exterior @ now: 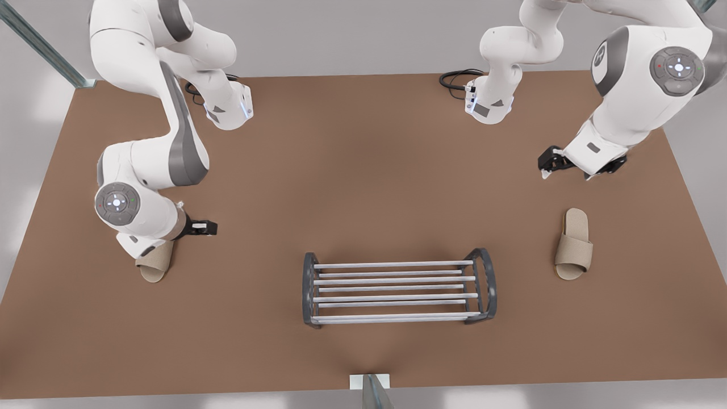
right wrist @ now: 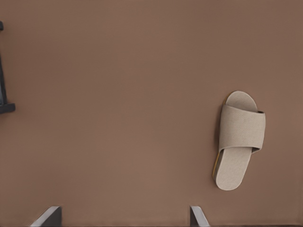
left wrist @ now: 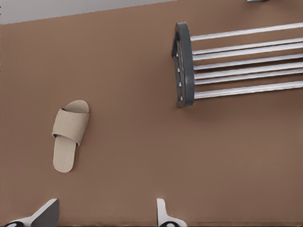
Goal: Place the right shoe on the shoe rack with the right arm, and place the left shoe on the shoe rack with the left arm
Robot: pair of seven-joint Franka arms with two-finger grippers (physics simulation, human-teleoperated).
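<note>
Nearest me in the front view, the low shoe rack (exterior: pixel 392 264) of silvery bars between dark grey rounded end frames stands empty on the brown tabletop (exterior: pixel 363 170), so I judge neither placement has begun and the step in hand is the approach to each pickup. Level with the rack, the beige open-toed right slipper (exterior: pixel 152 267) lies flat at the front view's left, partly under the right arm's wrist. The matching left slipper (exterior: pixel 573 244) lies flat at the front view's right, well apart from the rack. The right gripper (right wrist: pixel 125 210) hovers by its slipper with fingers spread wide, holding nothing. Farther back, the left gripper (left wrist: pixel 108 203) hangs short of its slipper, likewise spread and empty. Next, I reckon each claw must centre over its slipper, descend and close across the strap.
</note>
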